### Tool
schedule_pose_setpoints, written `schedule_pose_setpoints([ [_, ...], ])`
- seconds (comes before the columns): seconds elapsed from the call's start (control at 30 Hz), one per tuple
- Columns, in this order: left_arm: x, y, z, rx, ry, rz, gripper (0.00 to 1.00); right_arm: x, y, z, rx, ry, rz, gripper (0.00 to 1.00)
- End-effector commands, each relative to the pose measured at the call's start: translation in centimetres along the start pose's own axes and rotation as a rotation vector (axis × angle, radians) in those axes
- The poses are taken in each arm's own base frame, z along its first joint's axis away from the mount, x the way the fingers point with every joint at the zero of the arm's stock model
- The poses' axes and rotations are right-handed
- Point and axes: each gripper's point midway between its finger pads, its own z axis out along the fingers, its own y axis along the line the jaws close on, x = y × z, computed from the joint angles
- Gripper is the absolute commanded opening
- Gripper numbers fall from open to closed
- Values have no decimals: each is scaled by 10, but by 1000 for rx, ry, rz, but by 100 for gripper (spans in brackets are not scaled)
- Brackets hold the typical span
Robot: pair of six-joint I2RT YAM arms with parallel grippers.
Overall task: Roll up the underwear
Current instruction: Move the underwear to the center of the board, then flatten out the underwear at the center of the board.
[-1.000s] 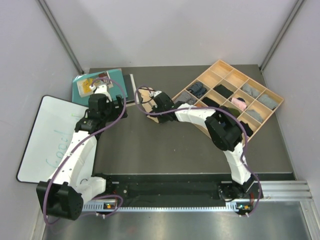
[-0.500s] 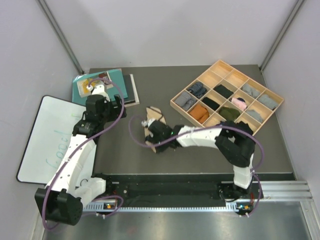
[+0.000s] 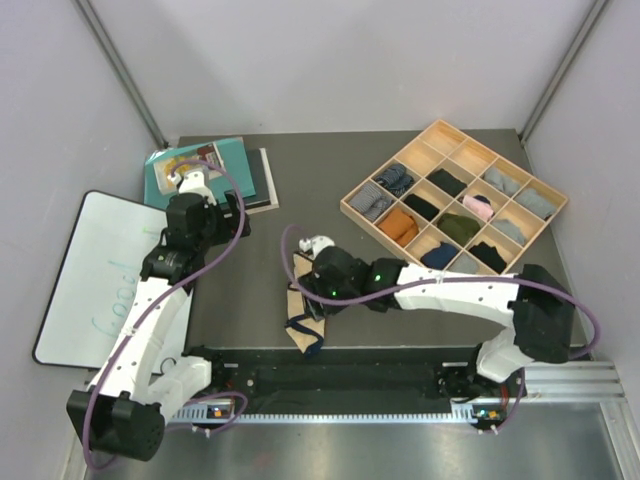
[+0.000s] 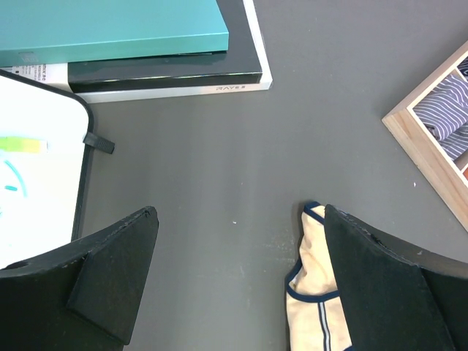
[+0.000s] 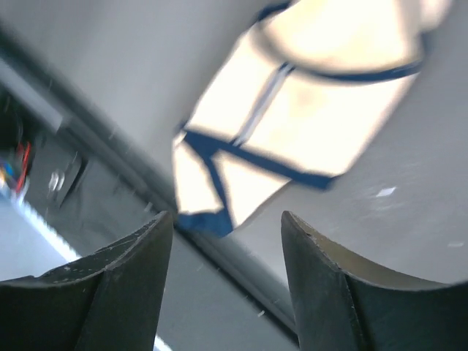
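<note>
The beige underwear (image 3: 298,320) with dark navy edging lies stretched out flat at the table's near edge, and its near tip reaches over the edge. My right gripper (image 3: 308,298) hovers just above it, open and holding nothing. In the right wrist view the underwear (image 5: 292,110) lies beyond the open right gripper (image 5: 225,216), apart from both fingers. My left gripper (image 3: 205,215) is raised at the back left, open and empty. In the left wrist view the left gripper (image 4: 240,210) stands wide open, and the underwear (image 4: 316,292) shows beside its right finger.
A wooden tray (image 3: 436,126) of rolled socks and cloths sits at the back right; its rim (image 4: 417,146) also shows in the left wrist view. Stacked books (image 3: 240,170) (image 4: 146,44) lie at the back left. A whiteboard (image 3: 100,270) lies at the left. The black rail (image 3: 350,375) runs below the table's near edge.
My right gripper pulled the underwear from the back beside the books to the near edge, then opened and let go of it. The left arm barely moved.
</note>
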Motion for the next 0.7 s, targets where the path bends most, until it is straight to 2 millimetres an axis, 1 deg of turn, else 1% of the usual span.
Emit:
schedule_pose_setpoints([
  [0.0, 0, 3, -1, -10, -9, -4, 99, -37, -41, -1, 103, -90, 107, 61],
  [0.03, 0, 3, -1, -14, -7, -4, 99, -35, -50, 8, 127, -77, 119, 61],
  [0.07, 0, 3, -1, -14, -8, -4, 99, -40, -62, 12, 149, -83, 139, 61],
  [0.1, 1, 4, 0, -15, -4, -3, 99, -40, -66, 15, 160, -78, 146, 61],
  [0.13, 1, 4, 1, -15, -4, -3, 99, -36, -73, 23, 177, -63, 153, 61],
  [0.17, 2, 4, 1, -15, -1, -2, 99, -39, -79, 27, 180, -70, 166, 61],
  [0.27, 2, 5, 1, -19, 1, -1, 99, -35, -81, 39, 161, -45, 182, 59],
  [0.33, 2, 5, 2, -20, 1, 1, 99, -31, -79, 44, 151, -24, 179, 58],
  [0.37, 2, 5, 2, -23, 0, 1, 99, -26, -80, 47, 153, -7, 182, 57],
  [0.5, 3, 3, 3, -15, 8, 1, 99, -12, -80, 54, 142, 31, 205, 52],
  [0.67, 3, 4, 3, -14, 8, 0, 99, 5, -81, 59, 131, 70, 230, 48],
])
